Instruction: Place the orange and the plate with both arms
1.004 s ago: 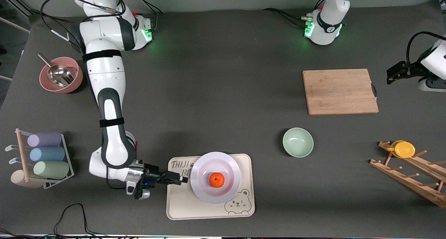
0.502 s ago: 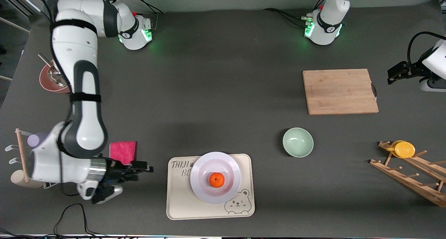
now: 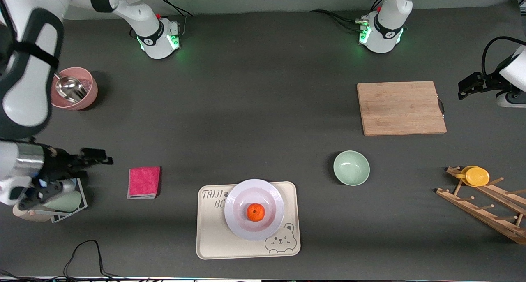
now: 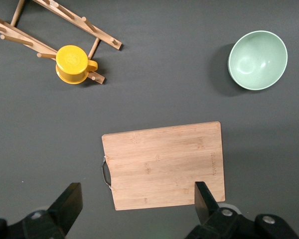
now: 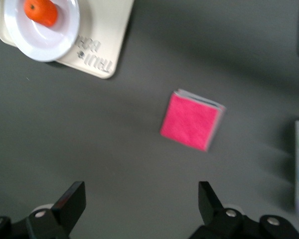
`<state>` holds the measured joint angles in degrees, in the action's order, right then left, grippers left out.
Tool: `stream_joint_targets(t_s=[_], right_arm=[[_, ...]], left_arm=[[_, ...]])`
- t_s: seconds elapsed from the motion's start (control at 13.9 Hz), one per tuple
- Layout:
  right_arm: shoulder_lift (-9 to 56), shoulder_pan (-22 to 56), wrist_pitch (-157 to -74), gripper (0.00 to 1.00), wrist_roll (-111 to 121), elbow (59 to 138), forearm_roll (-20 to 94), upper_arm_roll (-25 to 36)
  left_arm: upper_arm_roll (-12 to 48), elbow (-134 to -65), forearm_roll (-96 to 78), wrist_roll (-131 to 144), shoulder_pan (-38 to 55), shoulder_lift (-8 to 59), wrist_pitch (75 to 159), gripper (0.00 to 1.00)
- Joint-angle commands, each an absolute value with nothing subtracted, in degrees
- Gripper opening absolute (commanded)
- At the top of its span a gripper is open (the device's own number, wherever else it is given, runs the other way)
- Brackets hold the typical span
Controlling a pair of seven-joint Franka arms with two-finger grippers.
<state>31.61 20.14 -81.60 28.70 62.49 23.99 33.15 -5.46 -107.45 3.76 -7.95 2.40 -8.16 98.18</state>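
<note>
The orange (image 3: pixel 255 212) sits on the white plate (image 3: pixel 242 228), and the plate rests on the cream bear tray (image 3: pixel 213 245) near the front camera. Both also show in the right wrist view, the orange (image 5: pixel 40 12) on the plate (image 5: pixel 50 42). My right gripper (image 3: pixel 95 158) is open and empty, up over the table at the right arm's end, between the pink cloth and the cup rack. My left gripper (image 3: pixel 466 87) is open and empty, high at the left arm's end, beside the wooden cutting board (image 3: pixel 400 107).
A pink cloth (image 3: pixel 144 182) lies beside the tray toward the right arm's end. A mint-green bowl (image 3: pixel 351 167), a wooden peg rack with a yellow cup (image 3: pixel 476 176), a pink bowl with a metal scoop (image 3: pixel 74 88) and a rack of pastel cups (image 3: pixel 61 199) stand around.
My right arm has drawn back from the tray's edge toward the right arm's end of the table and risen, uncovering the pink cloth. The orange, plate and left arm have not moved.
</note>
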Motion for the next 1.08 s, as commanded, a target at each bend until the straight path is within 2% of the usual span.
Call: stream_joint_targets(t_s=[0.0,0.22,0.36,0.65,1.0], right_arm=[[24.02,21.97,-80.95,1.00,22.71,66.44,13.23,31.22],[13.13,15.50,-81.82,1.00,12.51,75.29,1.79,16.23],[9.42,10.48,-82.52,1.00,9.77,78.74,-0.17,10.39],[0.81,2.91,-88.40,1.00,9.49,89.53,-0.44,4.58],[0.61,2.90,-87.98,1.00,8.62,88.51,-0.53,4.66]], left_arm=[[-5.27,-106.00,3.34,-9.05,2.11,-8.00,96.77,1.00],[-5.45,-105.82,-0.35,-9.05,1.41,-8.00,95.89,1.00],[-5.80,-105.91,-0.44,-9.23,1.41,-7.91,95.89,1.00],[-8.26,-105.29,-1.05,-10.37,2.11,-8.00,95.80,1.00],[-8.26,-105.12,-1.14,-10.37,2.20,-8.17,93.87,1.00]])
